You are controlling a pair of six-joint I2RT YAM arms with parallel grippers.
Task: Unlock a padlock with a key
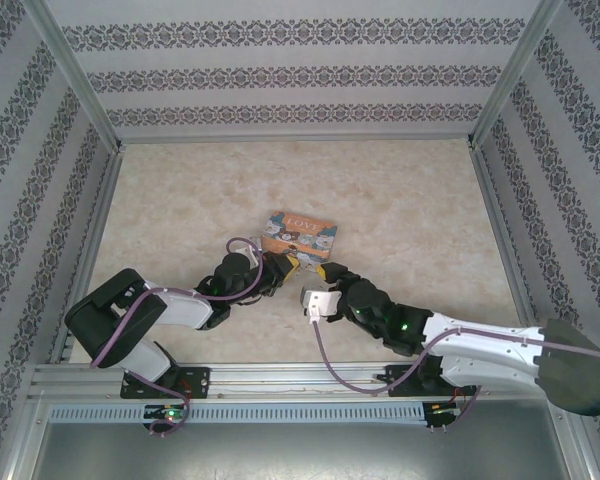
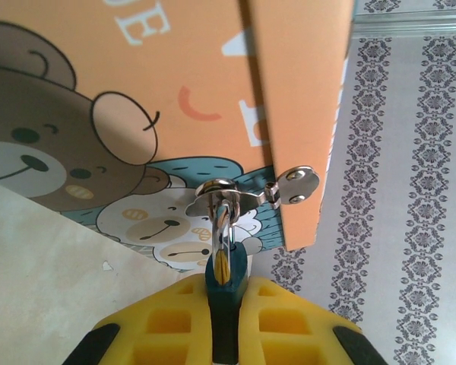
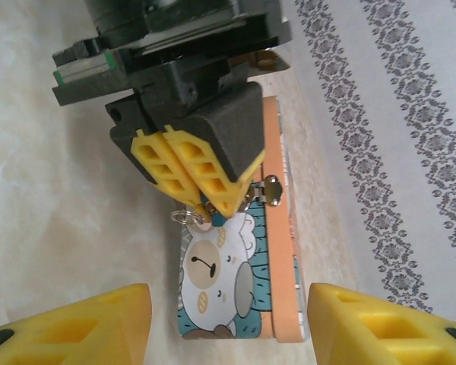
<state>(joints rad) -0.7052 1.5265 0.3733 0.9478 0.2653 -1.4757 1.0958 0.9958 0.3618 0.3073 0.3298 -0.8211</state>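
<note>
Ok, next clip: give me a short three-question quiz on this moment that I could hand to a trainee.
1. True or false: the right claw is shut on a key.
2. What does the left claw grip? A) a screwdriver B) the teal padlock C) a sponge
3. What is the padlock's silver shackle hooked through?
Key: 1 false, its fingers stand wide apart; 2 B; 3 the metal hasp on the cartoon "LOVE" box.
</note>
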